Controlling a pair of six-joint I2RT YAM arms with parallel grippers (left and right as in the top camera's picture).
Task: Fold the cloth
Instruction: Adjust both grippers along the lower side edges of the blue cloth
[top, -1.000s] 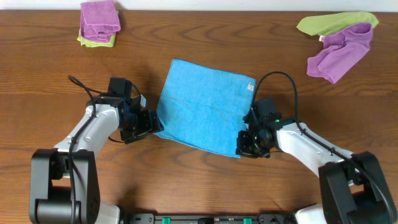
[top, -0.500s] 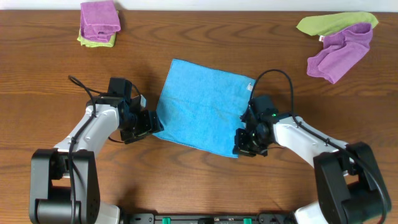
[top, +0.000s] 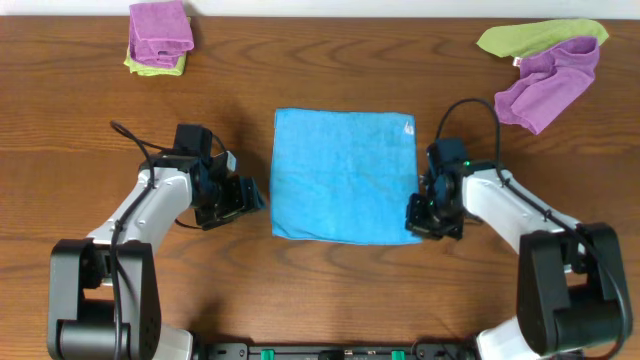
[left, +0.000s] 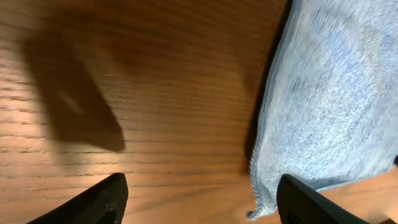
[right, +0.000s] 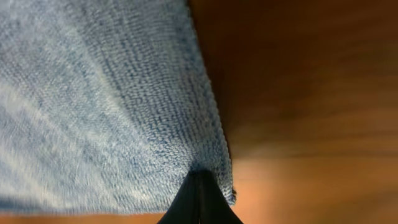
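1. The cloth (top: 343, 177) is laid flat and unfolded at mid-table (top: 100, 130), with its edges roughly square to the table edge. Its white tag (top: 408, 127) is seen at the far-right corner.
2. The right gripper (top: 420, 222) is parked on the cloth's near-right corner. In the right wrist view its fingers (right: 199, 198) are seen pressed together into one dark wedge, and the cloth's hem is pinched in it right at the corner. The rest of the blue pile is spread flat on the wood.
3. The left gripper (top: 255, 197) is placed just beside the cloth's left edge, close to the near-left corner. In the left wrist view its fingertips (left: 93, 199) are spread wide and nothing is gripped. The cloth's corner is seen lying between them, much closer to one fingertip than the other.
4. At the far left, a folded purple cloth (top: 160, 28) is stacked on a lime-green cloth (top: 152, 66).
5. At the far right, a crumpled purple cloth (top: 550, 82) is overlapped onto a second lime-green cloth (top: 525, 38). Both piles are well apart from the cloth.
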